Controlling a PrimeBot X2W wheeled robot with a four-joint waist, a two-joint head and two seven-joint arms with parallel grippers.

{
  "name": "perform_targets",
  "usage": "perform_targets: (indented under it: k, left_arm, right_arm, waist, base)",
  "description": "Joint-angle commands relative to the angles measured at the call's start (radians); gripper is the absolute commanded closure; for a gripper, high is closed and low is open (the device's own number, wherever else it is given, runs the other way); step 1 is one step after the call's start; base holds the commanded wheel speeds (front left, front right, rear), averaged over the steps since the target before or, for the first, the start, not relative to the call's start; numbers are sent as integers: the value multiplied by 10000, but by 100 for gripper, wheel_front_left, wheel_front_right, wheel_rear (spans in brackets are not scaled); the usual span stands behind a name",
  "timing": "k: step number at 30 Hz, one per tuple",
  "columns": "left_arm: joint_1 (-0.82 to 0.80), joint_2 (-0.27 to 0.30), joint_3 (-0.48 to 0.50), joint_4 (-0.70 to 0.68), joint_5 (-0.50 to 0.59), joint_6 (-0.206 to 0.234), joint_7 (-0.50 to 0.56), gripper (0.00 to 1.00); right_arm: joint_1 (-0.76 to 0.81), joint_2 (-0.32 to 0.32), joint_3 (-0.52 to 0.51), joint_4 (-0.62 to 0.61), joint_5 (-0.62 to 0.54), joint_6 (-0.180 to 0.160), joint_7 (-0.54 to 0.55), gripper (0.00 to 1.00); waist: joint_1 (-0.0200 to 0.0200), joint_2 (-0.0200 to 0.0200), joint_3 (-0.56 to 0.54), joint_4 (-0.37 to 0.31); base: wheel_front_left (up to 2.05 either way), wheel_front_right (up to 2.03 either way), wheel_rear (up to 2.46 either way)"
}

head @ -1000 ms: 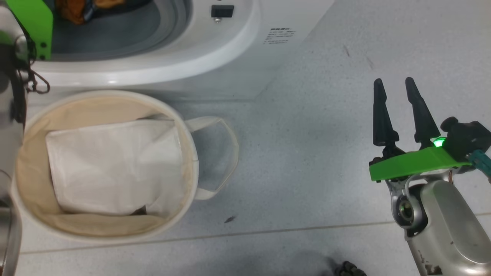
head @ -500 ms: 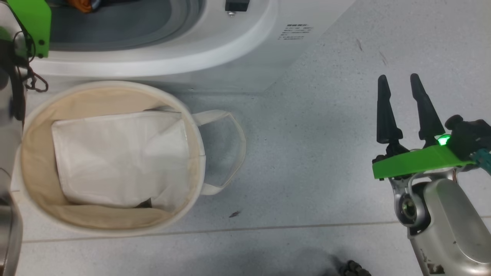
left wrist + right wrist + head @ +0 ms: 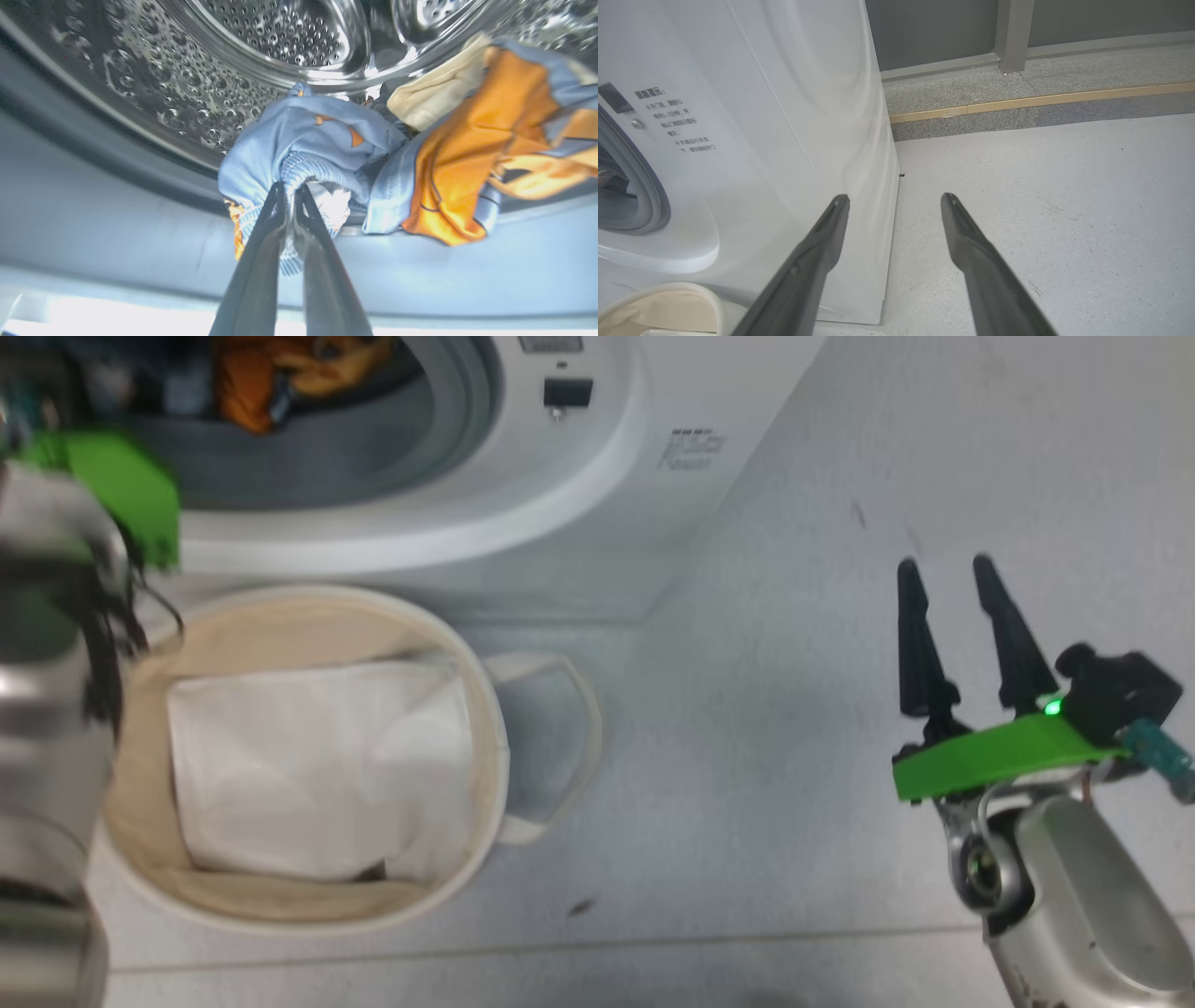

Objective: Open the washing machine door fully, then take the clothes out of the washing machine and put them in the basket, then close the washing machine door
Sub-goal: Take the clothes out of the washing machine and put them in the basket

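Observation:
The washing machine [image 3: 597, 476] stands open at the top of the head view, with orange clothes [image 3: 252, 373] showing inside its grey ring. The washing machine door is out of view. In the left wrist view my left gripper [image 3: 289, 189] is shut on the ribbed edge of a light blue garment [image 3: 317, 135] at the drum's mouth. An orange and cream garment [image 3: 467, 154] lies beside it on the right. The cream basket [image 3: 308, 595] sits on the floor just before the machine. My right gripper [image 3: 943, 569] hangs open over bare floor at the right, holding nothing.
A plain white folded sheet [image 3: 317, 765] lies in the basket. My left forearm [image 3: 47, 709] fills the head view's left edge beside the basket. The right wrist view shows the machine's white side [image 3: 784, 116], the basket rim [image 3: 691, 291] and a grey kerb [image 3: 1017, 107] behind.
The head camera has shifted, so more of the drum opening shows. My left gripper has shut, and its green wrist bracket has drawn back toward the basket. The right arm holds its place.

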Motion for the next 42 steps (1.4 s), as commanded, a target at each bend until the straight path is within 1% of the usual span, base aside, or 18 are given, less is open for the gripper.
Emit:
perform_targets:
  k: [1, 3, 6, 8, 9, 11, 13, 16, 17, 21, 23, 26, 31, 35, 38, 42]
  left_arm:
    - [218, 406, 314, -220, -230, -76, -363, 100]
    - [721, 364, 414, -322, -397, -238, -687, 100]
    - [1540, 246, 746, -784, -810, -547, -865, 100]
    - [2148, 212, 1069, -1698, -1084, -771, -880, 100]
    - [2148, 212, 1069, -1698, -1084, -771, -880, 100]
    - [2913, 170, 1331, -2791, -1216, -961, -884, 100]
    - [3702, 80, 1753, -3831, -1498, -1290, -885, 100]
    - [4877, -20, 2371, -5186, -1952, -2088, -886, 100]
    - [5262, -20, 2560, -5621, -2045, -2290, -887, 100]
    - [6718, -8, 3084, -7278, -2244, -2751, -887, 100]
    - [7376, -64, 3210, -8132, -2379, -2874, -888, 100]
    - [8338, -92, 3136, -9411, -2593, -2963, -888, 100]
    - [9792, 28, 2840, -11466, -3014, -2994, -888, 100]
    - [10794, 51, 2977, -12987, -3326, -2996, -888, 100]
    - [11440, 18, 3091, -13837, -3528, -2975, -882, 100]
    - [12096, -160, 3206, -14489, -4337, -2924, -535, 100]
  right_arm:
    - [354, -49, 236, -169, 83, 75, -122, 0]
    - [474, -55, 307, -47, 140, 75, -122, 0]
    - [672, -56, 380, 124, 233, 75, -122, 0]
    - [827, -72, 409, 233, 288, 75, -122, 0]
    - [827, -72, 409, 233, 288, 75, -122, 0]
    - [995, -85, 406, 337, 350, 75, -122, 0]
    - [1162, -112, 435, 447, 378, 75, -122, 0]
    - [1370, -109, 496, 581, 429, 75, -122, 0]
    - [1428, -99, 524, 629, 445, 75, -122, 0]
    - [1602, -56, 662, 801, 513, 75, -122, 0]
    - [1702, -48, 677, 874, 557, 75, -122, 0]
    - [1858, -24, 713, 985, 609, 75, -122, 0]
    - [1970, 0, 781, 1058, 660, 75, -122, 0]
    - [1985, -7, 802, 1097, 675, 75, -122, 0]
    - [1999, -28, 850, 1139, 677, 75, -122, 0]
    - [1978, -67, 883, 1168, 686, 75, -122, 0]
  waist:
    - [-1, 0, -676, 113]
    - [-1, 0, -1080, 204]
    - [-1, 0, -1659, 382]
    - [-1, 0, -2016, 526]
    - [-1, 0, -2016, 526]
    - [-1, 0, -2368, 688]
    - [-1, 0, -2705, 833]
    - [-1, 0, -3173, 981]
    - [-1, 0, -3315, 1009]
    - [-1, 0, -3753, 1047]
    - [-1, 0, -3938, 1088]
    - [-1, 0, -4173, 1143]
    - [-1, 0, -4393, 1246]
    - [-1, 0, -4485, 1316]
    - [-1, 0, -4532, 1365]
    - [-1, 0, -4549, 1386]
  base:
    - [0, 0, 0]
    - [0, 0, 0]
    - [0, 0, 0]
    - [0, 0, 0]
    - [0, 0, 0]
    - [0, 0, 0]
    - [0, 0, 0]
    - [0, 0, 0]
    - [0, 0, 0]
    - [0, 0, 0]
    - [0, 0, 0]
    - [0, 0, 0]
    - [0, 0, 0]
    - [0, 0, 0]
    - [0, 0, 0]
    - [0, 0, 0]
